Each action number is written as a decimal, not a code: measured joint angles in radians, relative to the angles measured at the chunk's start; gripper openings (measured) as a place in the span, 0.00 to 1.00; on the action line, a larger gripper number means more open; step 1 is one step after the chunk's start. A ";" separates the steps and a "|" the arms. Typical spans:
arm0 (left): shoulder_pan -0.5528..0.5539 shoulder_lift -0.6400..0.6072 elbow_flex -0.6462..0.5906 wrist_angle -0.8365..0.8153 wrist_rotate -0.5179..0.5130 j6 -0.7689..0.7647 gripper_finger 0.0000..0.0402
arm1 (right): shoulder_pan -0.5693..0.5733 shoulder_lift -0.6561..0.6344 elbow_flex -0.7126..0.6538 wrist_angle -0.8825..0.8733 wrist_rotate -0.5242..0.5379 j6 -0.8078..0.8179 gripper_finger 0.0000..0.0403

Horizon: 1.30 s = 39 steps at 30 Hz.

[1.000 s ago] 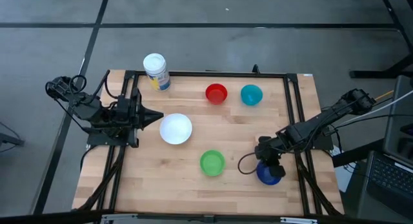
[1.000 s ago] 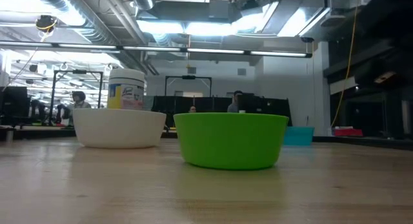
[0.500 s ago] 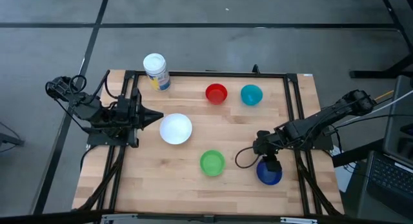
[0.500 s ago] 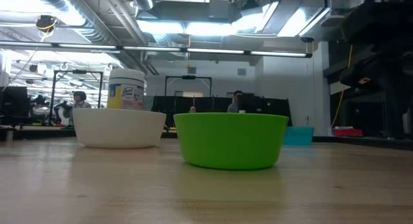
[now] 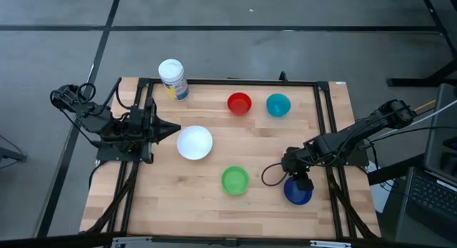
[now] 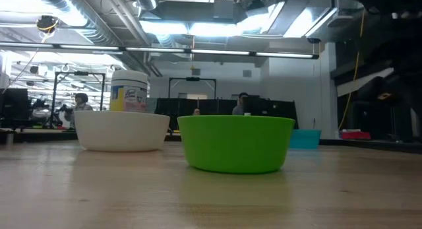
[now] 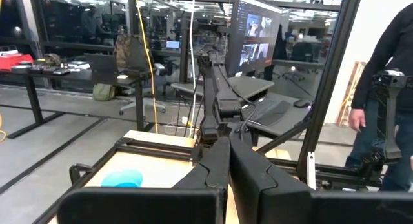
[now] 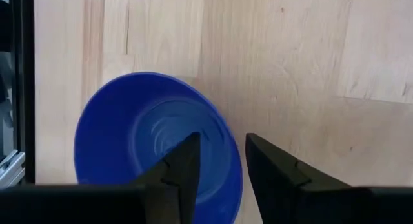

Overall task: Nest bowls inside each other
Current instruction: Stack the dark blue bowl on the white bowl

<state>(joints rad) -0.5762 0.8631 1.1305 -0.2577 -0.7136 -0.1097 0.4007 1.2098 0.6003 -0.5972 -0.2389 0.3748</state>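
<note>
Five bowls rest bottom-down on the wooden table (image 5: 214, 205): white (image 5: 194, 143), green (image 5: 235, 180), red (image 5: 239, 103), teal (image 5: 278, 104) and dark blue (image 5: 299, 194). My right gripper (image 8: 222, 161) is open at the near right. It points steeply down over the dark blue bowl (image 8: 139, 143). One finger (image 8: 184, 162) stands inside its rim (image 8: 233, 161) and the other (image 8: 271, 169) outside, with a gap to the rim on each side. My left gripper (image 5: 176, 129) waits shut and level at the table's left, pointing across the table toward the other arm.
An upright white-lidded container (image 5: 173, 79) stands at the far left. A black metal frame (image 5: 325, 112) borders the table. In the low view the green bowl (image 6: 236, 143) is nearest, the white bowl (image 6: 122, 130) behind it. A person (image 7: 387, 88) stands beyond the table.
My right gripper has sunk a little over the dark blue bowl, and its arm has come into the right side of the low view. The bowls have stayed in place.
</note>
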 joint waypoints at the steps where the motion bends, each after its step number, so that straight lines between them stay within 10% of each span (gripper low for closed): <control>1: 0.000 -0.002 0.000 0.000 0.000 0.000 0.02 | 0.000 0.000 0.000 0.000 0.002 0.000 0.32; 17: 0.000 -0.014 -0.001 0.000 0.000 0.004 0.02 | 0.000 0.000 -0.084 0.075 -0.030 0.055 0.30; 26: 0.000 -0.038 -0.001 -0.013 -0.050 0.034 0.02 | 0.000 0.000 -0.085 0.077 -0.001 0.066 0.03; 39: 0.000 -0.175 -0.001 -0.535 -0.221 -0.240 0.01 | -0.090 0.015 0.090 0.084 0.110 -0.019 0.01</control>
<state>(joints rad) -0.5762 0.6883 1.1297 -0.7926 -0.9345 -0.3495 0.3106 1.2248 0.6903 -0.5128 -0.1285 0.3557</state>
